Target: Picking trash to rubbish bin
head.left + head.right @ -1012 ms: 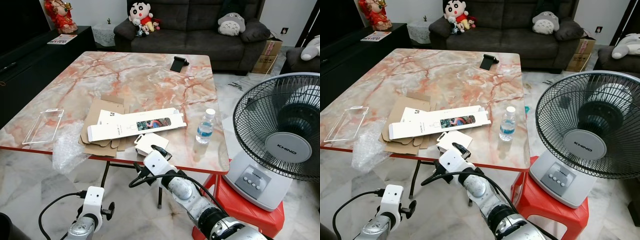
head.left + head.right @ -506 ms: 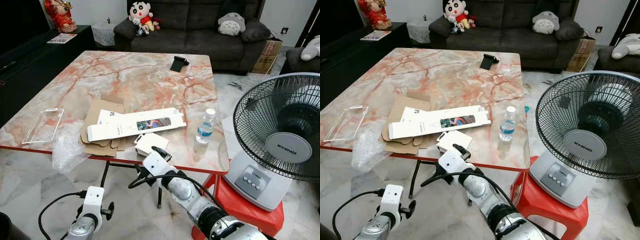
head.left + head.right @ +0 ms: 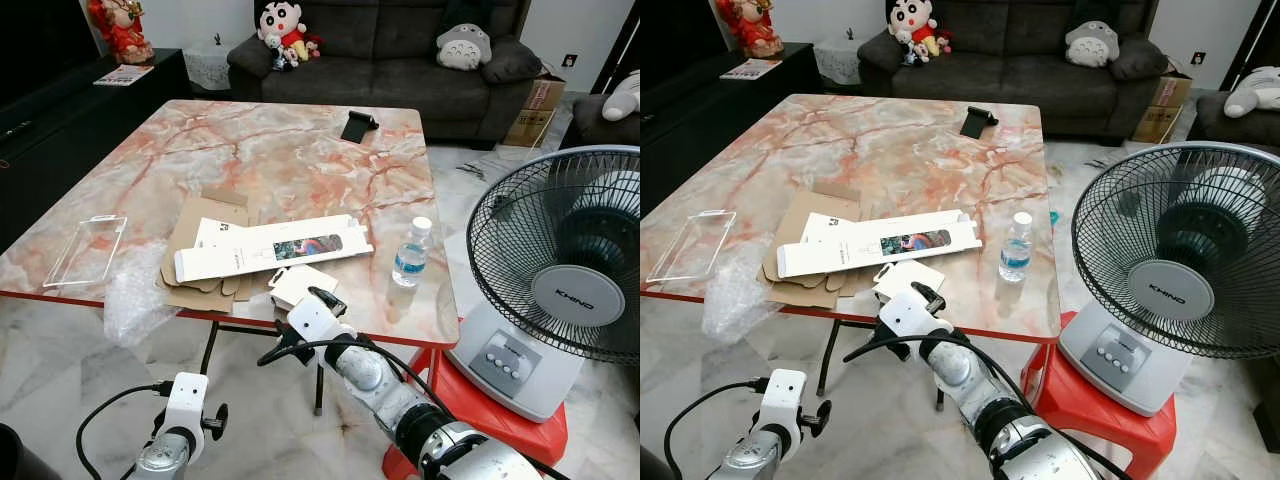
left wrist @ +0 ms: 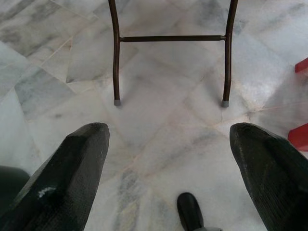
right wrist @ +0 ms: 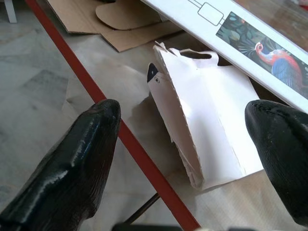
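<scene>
A small white torn carton [image 5: 211, 120] lies at the near edge of the marble table [image 3: 280, 150], beside a long white box [image 3: 270, 248] printed with a bird picture. Under the long box lies flattened brown cardboard [image 3: 205, 255]. My right gripper [image 5: 183, 125] is open at the table's red edge, one finger below the edge and the other over the table beside the carton, touching nothing. In the left eye view the right gripper [image 3: 325, 300] sits just in front of the carton. My left gripper [image 4: 168, 159] hangs open above the floor.
Crumpled clear plastic wrap [image 3: 135, 300] hangs off the table's near left edge, beside a clear plastic tray [image 3: 85, 250]. A water bottle [image 3: 410, 253] stands near the right edge. On a red stool [image 3: 480, 400] to the right stands a fan [image 3: 560, 270]. A sofa [image 3: 400, 60] is behind.
My right gripper has edged a little forward toward the table edge and the small white carton. The left arm has stayed still.
</scene>
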`<state>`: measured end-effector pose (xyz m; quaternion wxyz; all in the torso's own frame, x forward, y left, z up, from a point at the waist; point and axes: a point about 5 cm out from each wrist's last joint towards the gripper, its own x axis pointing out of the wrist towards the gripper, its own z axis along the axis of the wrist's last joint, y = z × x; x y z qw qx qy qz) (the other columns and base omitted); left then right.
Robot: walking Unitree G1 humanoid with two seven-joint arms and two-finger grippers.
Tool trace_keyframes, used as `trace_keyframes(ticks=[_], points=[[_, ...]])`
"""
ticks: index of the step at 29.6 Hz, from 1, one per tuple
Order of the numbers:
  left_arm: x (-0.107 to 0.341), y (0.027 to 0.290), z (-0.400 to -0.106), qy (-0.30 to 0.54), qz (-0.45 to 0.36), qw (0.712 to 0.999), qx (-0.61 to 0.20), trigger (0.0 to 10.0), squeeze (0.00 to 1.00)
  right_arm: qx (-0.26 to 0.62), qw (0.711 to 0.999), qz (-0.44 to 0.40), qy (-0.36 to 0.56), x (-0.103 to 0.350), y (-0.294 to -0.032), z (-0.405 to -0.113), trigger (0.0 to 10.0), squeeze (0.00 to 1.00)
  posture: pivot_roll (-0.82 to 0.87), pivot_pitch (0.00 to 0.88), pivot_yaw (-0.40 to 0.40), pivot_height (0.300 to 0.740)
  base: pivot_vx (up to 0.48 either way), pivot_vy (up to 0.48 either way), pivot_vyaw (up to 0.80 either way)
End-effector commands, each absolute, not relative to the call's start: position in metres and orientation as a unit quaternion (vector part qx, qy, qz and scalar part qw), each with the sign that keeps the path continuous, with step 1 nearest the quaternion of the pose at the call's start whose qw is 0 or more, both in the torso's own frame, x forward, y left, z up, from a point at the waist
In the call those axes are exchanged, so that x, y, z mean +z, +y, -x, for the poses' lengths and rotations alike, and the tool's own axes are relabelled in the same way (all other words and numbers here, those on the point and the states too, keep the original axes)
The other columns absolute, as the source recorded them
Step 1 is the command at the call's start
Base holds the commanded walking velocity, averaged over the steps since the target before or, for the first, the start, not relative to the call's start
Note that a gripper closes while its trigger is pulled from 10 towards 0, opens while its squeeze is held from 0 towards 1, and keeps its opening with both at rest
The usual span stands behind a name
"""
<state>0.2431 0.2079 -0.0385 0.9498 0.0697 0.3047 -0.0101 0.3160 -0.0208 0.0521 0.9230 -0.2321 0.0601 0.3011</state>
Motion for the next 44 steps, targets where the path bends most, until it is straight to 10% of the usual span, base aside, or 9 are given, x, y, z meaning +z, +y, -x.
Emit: trace_keyframes(ticks=[1, 33, 34, 36, 44], points=[[-0.037, 0.210, -0.244, 0.298, -0.072, 0.952, -0.006, 10.0, 0.00, 0.306, 0.925, 0.219, 0.048, 0.063, -0.005, -0.319, 10.0, 0.00, 0.04, 0.020, -0.014, 0.740, 0.000, 0.000, 0.00], [-0.035, 0.212, -0.246, 0.297, -0.078, 0.952, -0.003, 10.0, 0.00, 0.275, 0.930, 0.232, 0.077, 0.059, -0.016, -0.323, 10.0, 0.00, 0.06, 0.014, -0.018, 0.740, 0.000, 0.000, 0.00], [-0.035, 0.212, -0.246, 0.297, -0.079, 0.952, -0.003, 10.0, 0.00, 0.275, 0.930, 0.232, 0.077, 0.058, -0.016, -0.323, 9.4, 0.00, 0.06, 0.014, -0.018, 0.740, 0.000, 0.000, 0.00], [-0.035, 0.212, -0.246, 0.297, -0.079, 0.952, -0.003, 10.0, 0.00, 0.276, 0.929, 0.231, 0.079, 0.057, -0.016, -0.322, 0.0, 0.00, 0.06, 0.014, -0.018, 0.740, 0.000, 0.000, 0.00], [-0.034, 0.213, -0.247, 0.295, -0.080, 0.952, -0.003, 10.0, 0.00, 0.279, 0.928, 0.231, 0.082, 0.054, -0.015, -0.320, 0.0, 0.00, 0.06, 0.015, -0.016, 0.740, 0.000, 0.000, 0.00]])
